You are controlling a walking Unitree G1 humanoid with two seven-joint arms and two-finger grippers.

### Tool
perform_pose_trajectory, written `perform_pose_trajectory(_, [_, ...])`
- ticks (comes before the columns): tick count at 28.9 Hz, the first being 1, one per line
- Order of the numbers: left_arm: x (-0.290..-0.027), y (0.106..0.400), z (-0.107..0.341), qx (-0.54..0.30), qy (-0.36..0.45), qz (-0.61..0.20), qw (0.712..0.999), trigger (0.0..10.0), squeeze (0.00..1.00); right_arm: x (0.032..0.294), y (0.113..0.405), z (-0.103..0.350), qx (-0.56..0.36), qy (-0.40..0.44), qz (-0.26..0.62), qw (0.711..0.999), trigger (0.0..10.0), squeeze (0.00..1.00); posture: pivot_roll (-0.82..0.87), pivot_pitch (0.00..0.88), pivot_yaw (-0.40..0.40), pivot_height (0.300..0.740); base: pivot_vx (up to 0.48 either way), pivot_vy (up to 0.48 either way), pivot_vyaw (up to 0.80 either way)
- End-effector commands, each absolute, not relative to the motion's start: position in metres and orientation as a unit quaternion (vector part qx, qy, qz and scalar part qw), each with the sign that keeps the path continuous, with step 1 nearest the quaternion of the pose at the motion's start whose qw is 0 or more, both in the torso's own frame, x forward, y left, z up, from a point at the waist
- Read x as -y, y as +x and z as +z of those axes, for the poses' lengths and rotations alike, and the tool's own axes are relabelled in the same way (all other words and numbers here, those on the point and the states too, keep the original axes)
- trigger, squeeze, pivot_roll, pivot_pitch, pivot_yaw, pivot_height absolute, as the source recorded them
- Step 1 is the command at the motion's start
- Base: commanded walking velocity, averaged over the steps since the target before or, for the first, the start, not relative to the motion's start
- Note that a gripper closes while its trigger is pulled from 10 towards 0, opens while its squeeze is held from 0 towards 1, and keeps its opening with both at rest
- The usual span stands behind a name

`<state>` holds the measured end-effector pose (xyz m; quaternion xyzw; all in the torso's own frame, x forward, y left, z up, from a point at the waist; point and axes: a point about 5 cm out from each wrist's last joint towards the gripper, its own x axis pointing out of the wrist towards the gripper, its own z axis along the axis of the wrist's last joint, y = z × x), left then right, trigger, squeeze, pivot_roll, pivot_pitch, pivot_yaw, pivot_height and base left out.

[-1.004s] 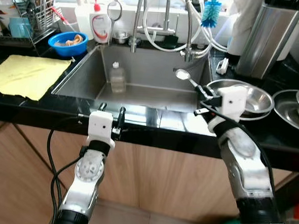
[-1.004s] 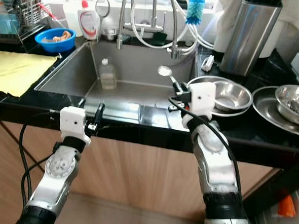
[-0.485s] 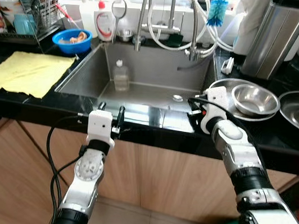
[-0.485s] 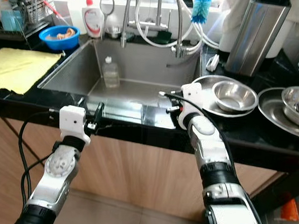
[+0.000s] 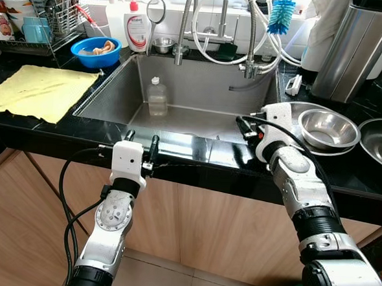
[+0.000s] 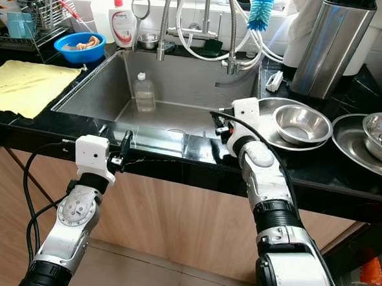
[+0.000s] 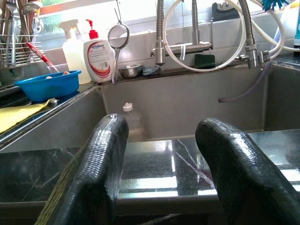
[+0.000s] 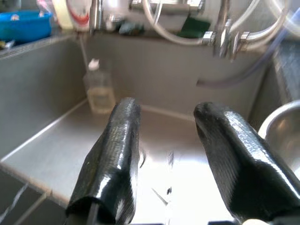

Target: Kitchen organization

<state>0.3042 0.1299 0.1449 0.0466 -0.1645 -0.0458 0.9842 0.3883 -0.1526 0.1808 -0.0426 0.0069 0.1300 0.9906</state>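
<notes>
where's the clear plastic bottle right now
The clear plastic bottle stands upright inside the sink, against its back wall toward the robot's left, below the faucet.

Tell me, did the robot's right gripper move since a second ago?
Yes. The right gripper came down from above the steel plate to the sink's front edge, and no longer holds a spoon.

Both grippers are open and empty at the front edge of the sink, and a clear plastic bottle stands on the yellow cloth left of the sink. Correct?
Not quite. The clear plastic bottle stands inside the sink, against its back wall, not on the yellow cloth; the left eye view shows it. The rest holds: left gripper and right gripper are open and empty at the sink's front edge.
</notes>
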Motion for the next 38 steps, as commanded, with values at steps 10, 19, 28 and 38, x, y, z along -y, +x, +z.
perform_pose_trajectory(10, [-0.132,0.305,0.147,0.169,0.054,-0.043,0.983,10.0,0.0,0.166,0.383,0.243,0.049,-0.111,0.038,0.992,10.0,0.0,-0.13,0.0,0.047,0.74,0.0,0.0,0.0])
perform_pose_trajectory(19, [-0.128,0.304,0.145,0.166,0.05,-0.048,0.984,10.0,0.0,0.191,0.368,0.192,-0.073,-0.119,-0.02,0.99,10.0,1.0,-0.13,0.0,0.042,0.74,0.0,0.0,0.0])
perform_pose_trajectory(28, [-0.131,0.304,0.146,0.166,0.052,-0.044,0.984,10.0,0.0,0.201,0.368,0.201,-0.066,-0.115,-0.056,0.99,10.0,1.0,-0.13,0.0,0.043,0.74,0.0,0.0,0.0])
perform_pose_trajectory(38, [-0.133,0.305,0.147,0.164,0.053,-0.041,0.984,10.0,0.0,0.207,0.372,0.217,-0.055,-0.107,-0.078,0.99,10.0,0.0,-0.14,0.0,0.053,0.74,0.0,0.0,0.0])
